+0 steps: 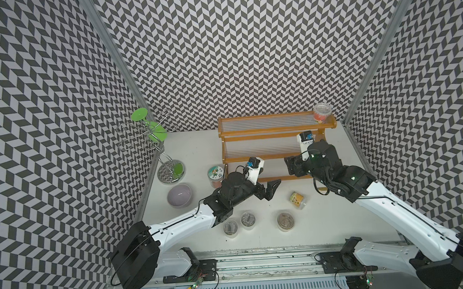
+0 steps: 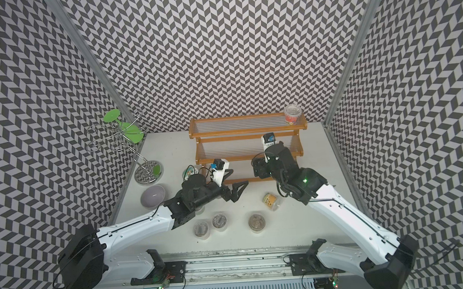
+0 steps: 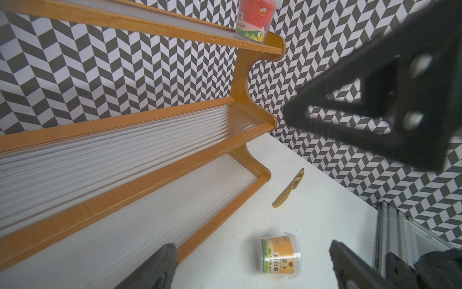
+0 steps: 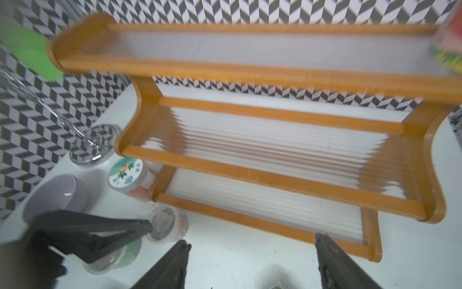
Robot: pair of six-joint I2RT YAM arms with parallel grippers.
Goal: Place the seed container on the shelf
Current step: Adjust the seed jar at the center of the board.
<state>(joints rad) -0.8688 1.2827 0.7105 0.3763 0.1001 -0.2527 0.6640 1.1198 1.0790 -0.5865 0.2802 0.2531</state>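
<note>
The shelf (image 1: 273, 133) (image 2: 247, 130) stands at the back of the table, an orange-brown stepped rack with clear ribbed tiers. A red-labelled seed container (image 1: 321, 115) (image 3: 255, 17) stands on the right end of its top tier. A yellow-labelled seed container (image 1: 297, 200) (image 3: 280, 252) lies on its side on the table in front of the shelf. My left gripper (image 1: 271, 188) (image 3: 251, 250) is open and empty, just left of that yellow one. My right gripper (image 1: 291, 167) (image 4: 252, 250) hangs open over the lowest tier's front rail, holding nothing.
A silver wire stand with green discs (image 1: 153, 144) and a purple bowl (image 1: 179, 195) are at the left. A jar with a green-white lid (image 1: 216, 175) stands by the shelf's left end. Three clear jars (image 1: 248, 219) stand near the front. A small wooden knife (image 3: 290, 190) lies right of the shelf.
</note>
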